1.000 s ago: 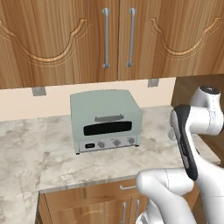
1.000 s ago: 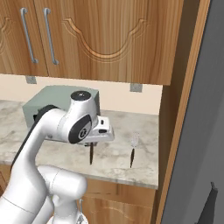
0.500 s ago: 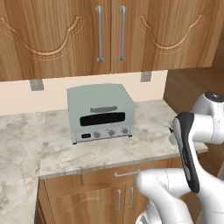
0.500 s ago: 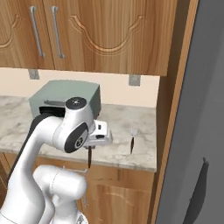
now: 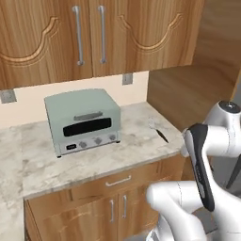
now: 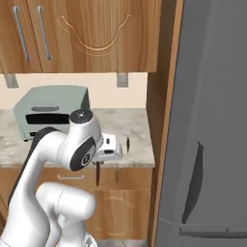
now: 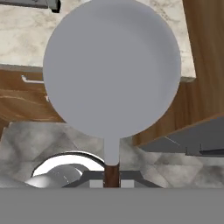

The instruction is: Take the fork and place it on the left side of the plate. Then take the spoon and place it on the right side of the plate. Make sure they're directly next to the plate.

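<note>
My gripper [image 7: 112, 178] is shut on the brown handle of the spoon [image 7: 113, 70], whose wide grey bowl points away from the hand. In the right base view the gripper [image 6: 100, 162] hangs in front of the counter's edge, and the spoon [image 6: 98, 175] points down from it as a thin dark stick. The fork [image 5: 159, 131], with grey tines and a dark handle, lies on the marble counter near its right end. From the right side the fork [image 6: 128, 144] lies just right of the hand. The plate is out of view.
A pale green toaster oven [image 5: 83, 120] stands on the counter [image 5: 117, 155], left of the fork. Wooden wall cabinets [image 5: 94, 33] hang above it. A tall wooden panel [image 6: 164, 111] and a grey fridge [image 6: 212, 120] close off the counter's right end.
The whole picture has shifted left, so the camera has moved right along the counter, and the fridge now fills more of the right base view. The gripper stays shut on the spoon.
</note>
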{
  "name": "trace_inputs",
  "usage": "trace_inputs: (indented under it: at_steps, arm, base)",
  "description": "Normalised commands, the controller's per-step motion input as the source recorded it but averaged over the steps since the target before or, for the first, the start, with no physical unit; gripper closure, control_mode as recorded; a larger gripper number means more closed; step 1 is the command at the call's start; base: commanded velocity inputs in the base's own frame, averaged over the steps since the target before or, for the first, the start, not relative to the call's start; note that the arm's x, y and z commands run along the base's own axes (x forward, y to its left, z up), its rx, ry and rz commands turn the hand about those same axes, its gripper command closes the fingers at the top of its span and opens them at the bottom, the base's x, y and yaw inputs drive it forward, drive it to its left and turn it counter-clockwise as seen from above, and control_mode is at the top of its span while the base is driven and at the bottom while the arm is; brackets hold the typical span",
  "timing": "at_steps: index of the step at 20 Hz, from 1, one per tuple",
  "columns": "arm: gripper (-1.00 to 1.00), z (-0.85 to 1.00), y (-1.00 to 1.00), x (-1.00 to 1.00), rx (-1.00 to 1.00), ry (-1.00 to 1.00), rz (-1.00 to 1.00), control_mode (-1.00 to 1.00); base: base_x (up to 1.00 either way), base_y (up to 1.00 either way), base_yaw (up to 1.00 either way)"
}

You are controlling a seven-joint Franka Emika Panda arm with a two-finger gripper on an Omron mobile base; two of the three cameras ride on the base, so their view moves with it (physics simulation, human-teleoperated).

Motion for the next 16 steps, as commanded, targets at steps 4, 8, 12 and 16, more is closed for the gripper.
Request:
trace_inputs:
  at_steps: [4, 8, 12, 16]
  arm:
    - [1.0, 0.0, 0.0, 0.0, 0.0, 0.0, 0.0, 1.0]
    - [1.0, 0.0, 0.0, 0.0, 0.0, 0.0, 0.0, 1.0]
    - [1.0, 0.0, 0.0, 0.0, 0.0, 0.0, 0.0, 1.0]
    - [1.0, 0.0, 0.0, 0.0, 0.0, 0.0, 0.0, 1.0]
  base:
    - [-0.27, 0.0, -0.5]
    - [-0.45, 0.0, -0.53]
    - [-0.49, 0.0, -0.53]
    - [-0.54, -0.06, -0.5]
